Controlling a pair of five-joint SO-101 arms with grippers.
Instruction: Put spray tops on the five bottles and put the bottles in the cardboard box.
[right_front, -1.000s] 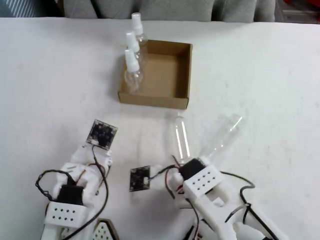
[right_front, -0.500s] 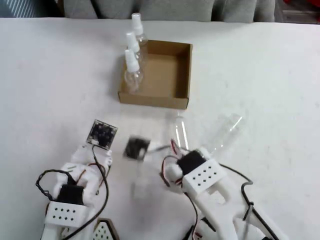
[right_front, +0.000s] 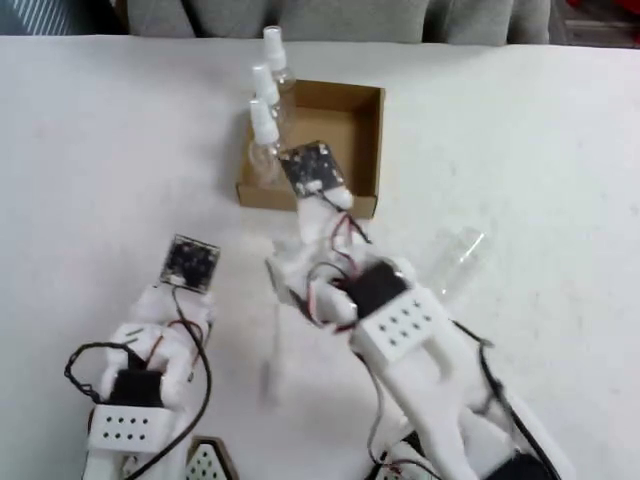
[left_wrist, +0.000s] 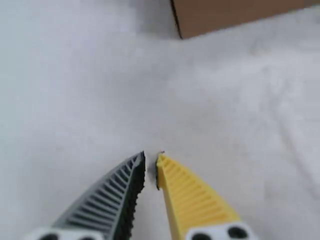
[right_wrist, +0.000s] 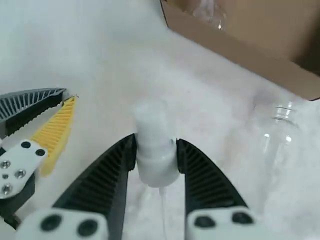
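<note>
My right gripper (right_wrist: 155, 141) is shut on a white spray top (right_wrist: 154, 161), whose thin tube hangs down (right_front: 272, 345) over the table in front of the cardboard box (right_front: 365, 150). Three clear bottles with spray tops (right_front: 265, 135) stand along the box's left wall. An uncapped clear bottle (right_wrist: 279, 137) lies on the table beside my right gripper, and one (right_front: 452, 258) shows right of the right arm in the high view. My left gripper (left_wrist: 151, 160) is shut and empty, low over bare table, with the box's corner (left_wrist: 235, 15) ahead of it.
The white tabletop (right_front: 520, 140) is open to the right of the box and at the far left. The left gripper's grey and yellow fingers (right_wrist: 47, 122) lie close beside my right gripper. The left arm (right_front: 140, 360) rests at the near left edge.
The right arm has swung up and left from near the lying bottles toward the box front, carrying the spray top. The left arm has shifted slightly left.
</note>
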